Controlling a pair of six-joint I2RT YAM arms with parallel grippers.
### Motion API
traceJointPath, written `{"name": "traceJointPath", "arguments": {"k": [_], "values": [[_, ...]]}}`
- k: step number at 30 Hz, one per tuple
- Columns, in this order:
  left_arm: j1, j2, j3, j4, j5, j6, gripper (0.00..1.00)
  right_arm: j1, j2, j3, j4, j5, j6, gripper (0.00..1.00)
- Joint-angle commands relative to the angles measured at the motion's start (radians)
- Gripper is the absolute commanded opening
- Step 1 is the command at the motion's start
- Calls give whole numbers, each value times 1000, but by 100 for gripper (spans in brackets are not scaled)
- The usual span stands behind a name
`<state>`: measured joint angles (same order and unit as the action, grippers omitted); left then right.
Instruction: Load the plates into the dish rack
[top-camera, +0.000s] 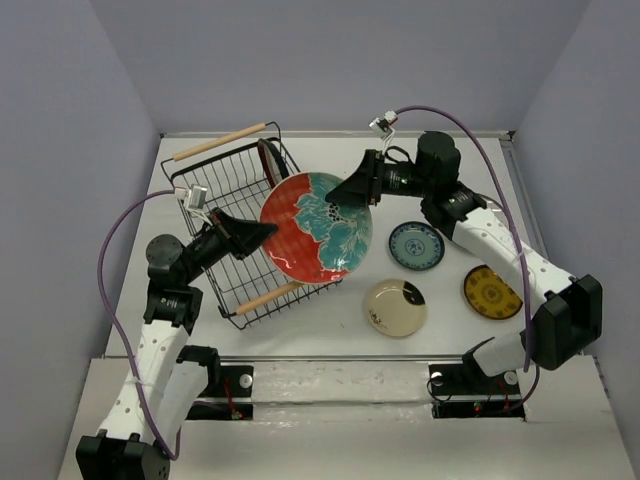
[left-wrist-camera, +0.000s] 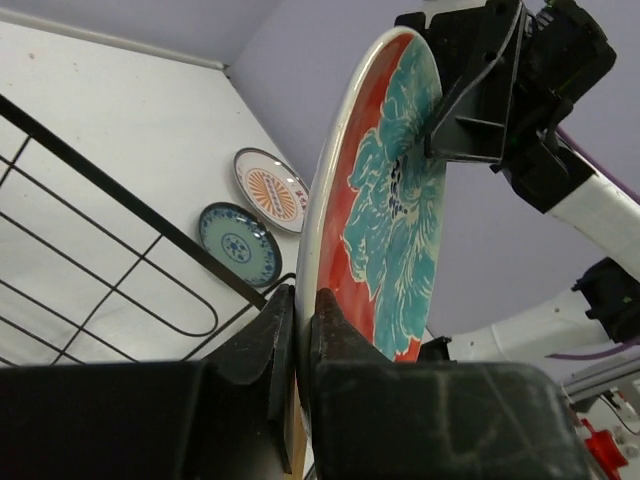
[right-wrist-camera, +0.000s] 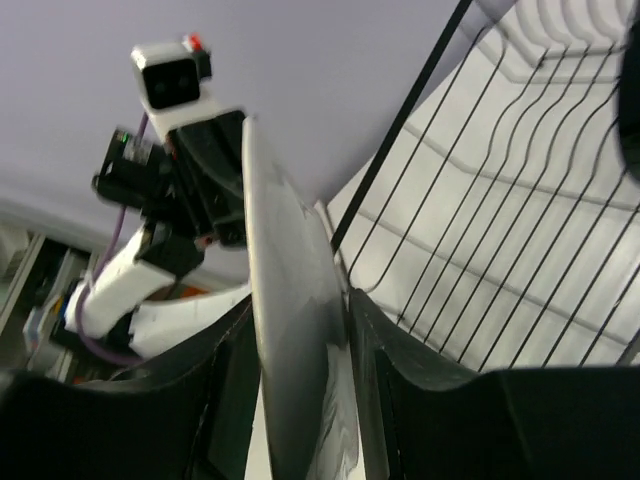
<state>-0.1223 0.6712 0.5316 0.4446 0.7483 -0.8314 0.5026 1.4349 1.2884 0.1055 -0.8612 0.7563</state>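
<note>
White tabletop (top-camera: 320, 338) carried the dish rack (top-camera: 222, 185). At its right edge, the left gripper (top-camera: 265, 232) and right gripper (top-camera: 338, 196) each clamped opposite rims of the red-and-teal floral plate (top-camera: 318, 235).

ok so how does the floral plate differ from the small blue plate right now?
Size: the floral plate is far larger than the blue plate. Pose: the floral plate is held up, tilted, clamped by the left gripper and right gripper at the edge of the dish rack; the blue plate lies flat on the table. Pattern: teal flower on red versus blue-green with a dark rim. Both are round; neither looks seated in the rack.
</note>
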Motion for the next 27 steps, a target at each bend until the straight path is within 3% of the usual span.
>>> {"name": "traceJointPath", "arguments": {"k": [1, 3, 4, 5, 9, 12, 13, 15, 16, 19, 24, 27], "values": [[-5, -28, 62, 221, 146, -72, 5, 36, -17, -4, 42, -87, -21, 40], [-4, -33, 62, 220, 141, -71, 5, 47, -24, -6, 40, -90, -29, 23], [1, -39, 61, 220, 132, -71, 5, 47, -27, -6, 39, -88, -31, 9], [1, -41, 59, 215, 128, -69, 5, 47, -28, -5, 34, -88, -34, 7], [21, -39, 62, 145, 106, -26, 6, 56, -51, 45, -67, -18, -92, 7], [24, -56, 67, 71, 66, 29, 19, 74, -91, 75, -145, 120, -126, 7], [27, -58, 67, 60, 45, 35, 25, 86, -102, 80, -153, 164, -129, 7], [30, -59, 61, 51, 40, 38, 50, 97, -135, 80, -155, 273, -124, 7], [30, -59, 57, 48, 36, 38, 69, 109, -145, 78, -141, 348, -120, 7], [33, -71, 76, -54, -33, 83, 96, 119, -156, 89, -118, 428, -97, 7], [33, -91, 240, -433, -338, 380, 99, 128, -87, 189, -116, 553, -133, 7], [12, -84, 312, -517, -484, 457, 99, 160, -10, 268, -118, 631, -184, 7]]}}
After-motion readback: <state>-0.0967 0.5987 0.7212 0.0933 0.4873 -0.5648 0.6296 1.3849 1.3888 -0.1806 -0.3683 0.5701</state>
